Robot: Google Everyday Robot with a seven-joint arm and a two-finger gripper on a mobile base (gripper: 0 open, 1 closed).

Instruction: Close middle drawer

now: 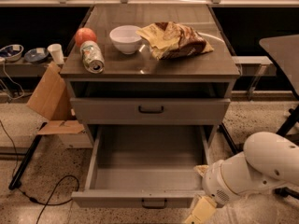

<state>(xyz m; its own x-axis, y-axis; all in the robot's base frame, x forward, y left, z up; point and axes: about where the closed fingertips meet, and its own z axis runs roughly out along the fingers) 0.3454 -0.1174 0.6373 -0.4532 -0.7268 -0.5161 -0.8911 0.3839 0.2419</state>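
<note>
The middle drawer [140, 199] is pulled far out of the grey cabinet and is empty inside. Its flat front with a small dark bar handle [154, 203] faces me at the bottom of the view. The uppermost drawer [149, 110] above it is shut. The lowest drawer is hidden under the open one. My gripper [200, 212], tan at the end of the white arm [252, 169], is at the bottom edge, just off the right end of the open drawer's front, partly cut off by the frame.
On the cabinet top [187, 64] lie a red apple [85, 35], a tipped can [92, 56], a white bowl [125, 38] and a chip bag [175, 40]. A cardboard box [49, 97] and a floor cable [51, 190] are at the left. A dark table [282, 50] stands at the right.
</note>
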